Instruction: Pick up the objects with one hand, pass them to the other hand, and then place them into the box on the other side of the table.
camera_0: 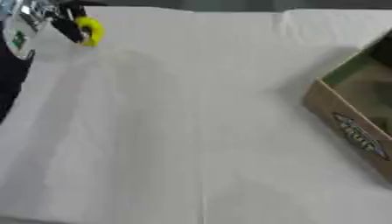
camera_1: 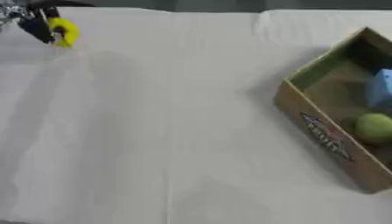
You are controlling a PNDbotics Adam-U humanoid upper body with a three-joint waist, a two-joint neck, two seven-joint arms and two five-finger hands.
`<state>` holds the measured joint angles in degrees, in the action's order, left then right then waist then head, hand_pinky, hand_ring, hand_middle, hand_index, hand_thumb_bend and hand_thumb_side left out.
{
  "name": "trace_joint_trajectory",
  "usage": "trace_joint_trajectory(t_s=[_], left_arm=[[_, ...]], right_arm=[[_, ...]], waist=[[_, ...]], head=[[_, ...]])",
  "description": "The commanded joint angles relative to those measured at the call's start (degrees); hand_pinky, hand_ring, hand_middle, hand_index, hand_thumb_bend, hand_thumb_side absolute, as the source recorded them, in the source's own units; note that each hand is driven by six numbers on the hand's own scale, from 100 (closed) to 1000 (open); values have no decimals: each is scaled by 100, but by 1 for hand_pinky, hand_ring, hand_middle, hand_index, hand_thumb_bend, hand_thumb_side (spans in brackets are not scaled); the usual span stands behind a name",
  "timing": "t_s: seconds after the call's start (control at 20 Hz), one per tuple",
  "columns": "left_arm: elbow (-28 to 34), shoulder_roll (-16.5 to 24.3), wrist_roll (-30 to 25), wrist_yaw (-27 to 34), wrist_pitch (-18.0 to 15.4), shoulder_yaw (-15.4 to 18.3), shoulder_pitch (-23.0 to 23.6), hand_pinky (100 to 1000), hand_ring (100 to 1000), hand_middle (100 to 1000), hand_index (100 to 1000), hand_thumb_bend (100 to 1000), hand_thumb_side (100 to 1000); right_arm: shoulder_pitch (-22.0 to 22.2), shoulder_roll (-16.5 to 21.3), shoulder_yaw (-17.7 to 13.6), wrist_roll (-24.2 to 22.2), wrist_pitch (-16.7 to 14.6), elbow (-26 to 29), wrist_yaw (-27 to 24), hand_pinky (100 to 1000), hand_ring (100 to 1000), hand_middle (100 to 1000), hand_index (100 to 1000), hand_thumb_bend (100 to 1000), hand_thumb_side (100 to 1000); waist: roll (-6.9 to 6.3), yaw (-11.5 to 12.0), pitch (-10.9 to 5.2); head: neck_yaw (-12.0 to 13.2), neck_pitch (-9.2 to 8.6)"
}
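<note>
My left hand [camera_0: 65, 22] is at the far left corner of the table, raised a little above the white cloth, its dark fingers curled round a small yellow ring-shaped object [camera_0: 91, 30]. A cardboard box [camera_1: 325, 135] stands at the right side of the table, open at the top. Inside it lie a blue block [camera_1: 379, 89] and a green ball [camera_1: 374, 126]. My right hand shows in neither view.
A white cloth [camera_0: 191, 131] covers the whole table, with folds running along it. The box's left corner juts toward the middle. The table's far edge runs along the top of both views.
</note>
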<state>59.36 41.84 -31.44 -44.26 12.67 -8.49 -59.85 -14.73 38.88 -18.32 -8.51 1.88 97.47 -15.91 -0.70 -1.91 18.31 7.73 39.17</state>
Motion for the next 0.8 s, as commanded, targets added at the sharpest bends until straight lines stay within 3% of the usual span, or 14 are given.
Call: trace_joint_trajectory(t_s=[0.05,0.25,0.8], left_arm=[[620,445,135,420,43,-49,52,676,585,537,612,100,100],[1357,655,410,886,177,-106,362,674,523,530,607,100,100],[2993,856,1430,1940,681,-82,1156,661,483,516,607,100,100]], right_arm=[[-10,297,-52,-23,-21,55,-43,973,775,857,820,100,475],[16,333,-45,-38,-34,53,-91,975,783,865,843,100,472],[19,416,-19,-56,-79,75,-233,975,786,871,854,100,475]], waist=[[-50,18,-291],[-53,47,-361],[-42,79,-497]], head=[[-33,35],[-72,74],[-96,121]])
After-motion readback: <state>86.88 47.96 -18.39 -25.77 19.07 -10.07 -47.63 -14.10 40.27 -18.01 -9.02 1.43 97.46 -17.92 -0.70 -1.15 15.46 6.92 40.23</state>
